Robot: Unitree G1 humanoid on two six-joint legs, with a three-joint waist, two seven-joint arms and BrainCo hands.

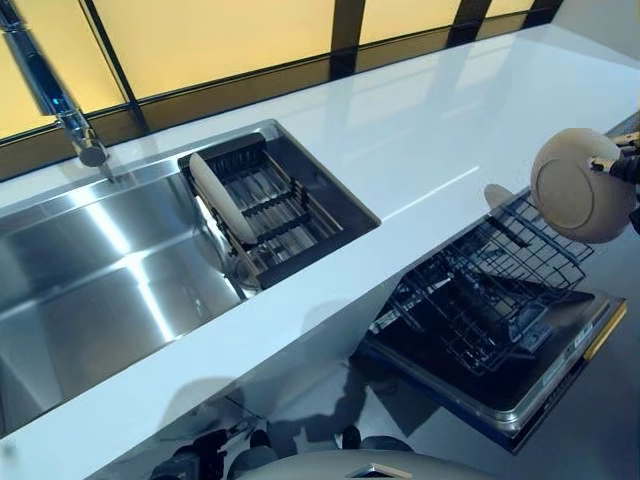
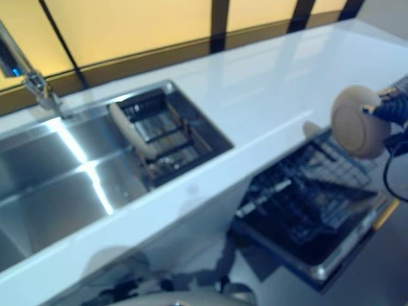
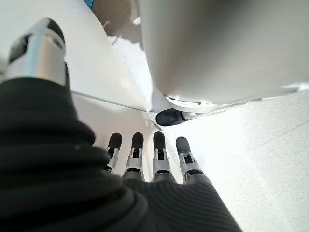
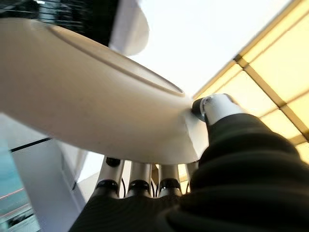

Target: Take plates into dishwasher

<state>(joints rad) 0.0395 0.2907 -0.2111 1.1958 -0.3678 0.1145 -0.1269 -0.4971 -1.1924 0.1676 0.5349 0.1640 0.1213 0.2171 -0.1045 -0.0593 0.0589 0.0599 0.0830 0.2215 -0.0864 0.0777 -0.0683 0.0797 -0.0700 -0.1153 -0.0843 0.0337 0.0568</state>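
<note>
My right hand (image 1: pixel 625 165) is shut on a beige plate (image 1: pixel 578 187) and holds it on edge in the air above the right end of the dishwasher's black wire rack (image 1: pixel 490 290). In the right wrist view the thumb (image 4: pixel 217 108) presses the plate's (image 4: pixel 96 96) rim and the fingers (image 4: pixel 140 181) lie under it. A second beige plate (image 1: pixel 222 198) stands on edge in the dark drying rack (image 1: pixel 280 205) in the sink. The held plate's shadow shows on the counter at the wire rack's far edge. My left hand (image 3: pixel 145 159) is open and holds nothing; it shows in the left wrist view and at the bottom of the eye views.
The dishwasher door (image 1: pixel 560 370) lies open below the white counter (image 1: pixel 420 130), with the wire rack pulled out over it. The steel sink (image 1: pixel 100 290) with its faucet (image 1: pixel 60 90) is at the left. Windows run along the back.
</note>
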